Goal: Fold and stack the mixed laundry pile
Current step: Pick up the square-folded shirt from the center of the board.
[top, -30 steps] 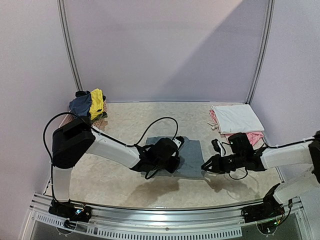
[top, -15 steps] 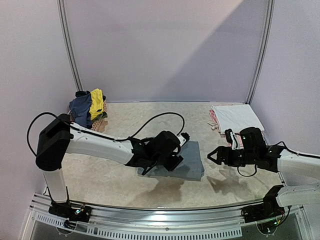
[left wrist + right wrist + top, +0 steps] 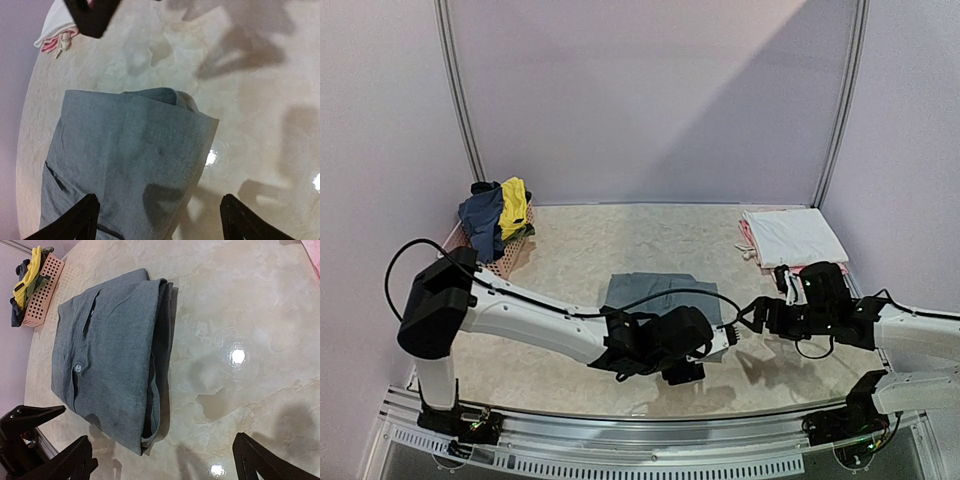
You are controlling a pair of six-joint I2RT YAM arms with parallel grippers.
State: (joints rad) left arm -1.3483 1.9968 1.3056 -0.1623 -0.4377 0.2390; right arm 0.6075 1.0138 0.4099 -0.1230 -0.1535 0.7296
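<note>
The job looks partway done. The grey trousers (image 3: 655,293) lie folded into a compact rectangle at the centre of the table (image 3: 580,240), with layered edges along 1 side and a button and pocket slit facing up in the right wrist view. They are flat on the table and nothing grips them.

At the upper right of the overhead view a white piece (image 3: 790,236) lies folded on top of a pink piece (image 3: 825,270). These 2 appear to be the start of the finished stack. The trousers lie well apart from it, so moving them there is probably the step in hand.

The left tool (image 3: 159,205) hangs above the lower edge of the trousers with its fingers spread wide and nothing between them. The right tool (image 3: 160,450) is likewise spread and empty, low over the table just right of the trousers.

At the upper left, the navy top (image 3: 480,212) and the yellow garment (image 3: 513,205) sit bunched and unfolded in the pink basket (image 3: 510,258). At least these 2 are left to fold and stack.
</note>
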